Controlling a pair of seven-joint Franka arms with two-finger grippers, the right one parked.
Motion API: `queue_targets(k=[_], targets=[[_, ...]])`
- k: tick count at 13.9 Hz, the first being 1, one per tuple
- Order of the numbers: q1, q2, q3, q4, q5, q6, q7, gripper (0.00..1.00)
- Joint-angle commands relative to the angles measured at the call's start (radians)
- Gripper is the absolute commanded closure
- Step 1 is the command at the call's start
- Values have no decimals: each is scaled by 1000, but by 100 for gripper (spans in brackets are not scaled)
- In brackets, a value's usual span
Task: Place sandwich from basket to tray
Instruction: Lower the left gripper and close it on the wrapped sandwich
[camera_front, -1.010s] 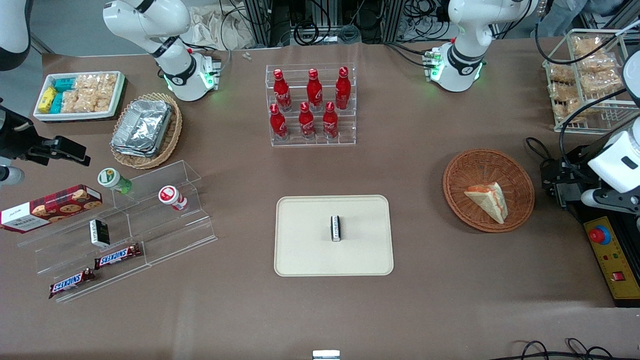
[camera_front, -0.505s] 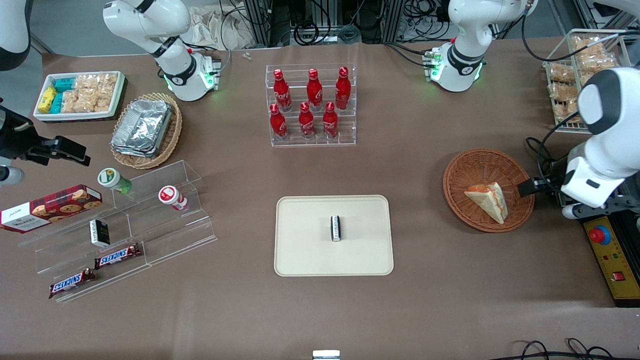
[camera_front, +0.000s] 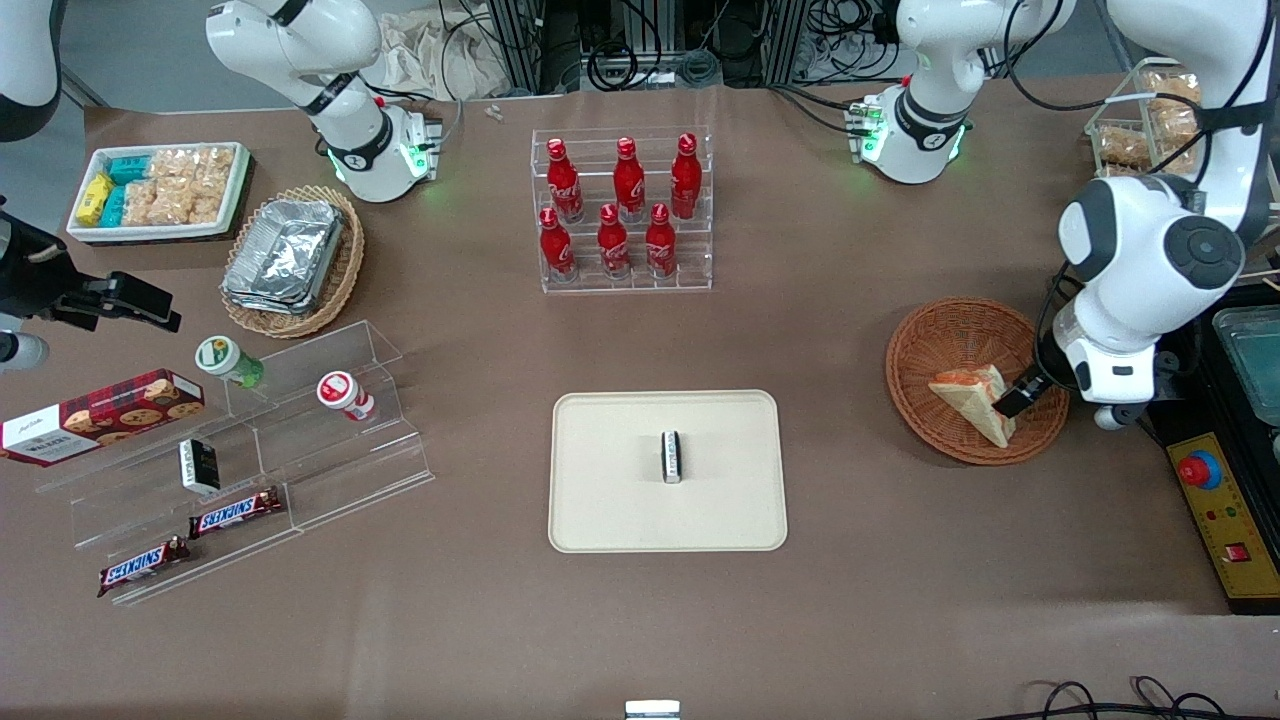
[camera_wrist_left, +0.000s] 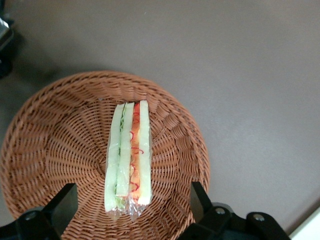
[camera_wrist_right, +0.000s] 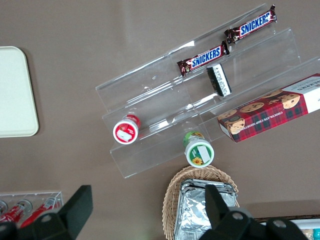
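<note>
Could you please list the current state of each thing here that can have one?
sandwich: wrapped, lying in the basket, not gripped.
basket: holds only the sandwich.
tray: holds one small dark packet, no sandwich.
gripper: open, above the basket, fingers either side of the sandwich.
red bottles: upright in their clear rack.

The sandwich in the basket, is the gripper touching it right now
Apart. In the left wrist view the gripper is open over the basket, and bare wicker shows between each finger and the sandwich.
</note>
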Motion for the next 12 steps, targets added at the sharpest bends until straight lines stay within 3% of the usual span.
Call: queue_targets(k=[1, 12], targets=[[12, -11, 1, -52, -4, 42, -41, 0], [15, 81, -1, -94, -5, 182, -136, 0]])
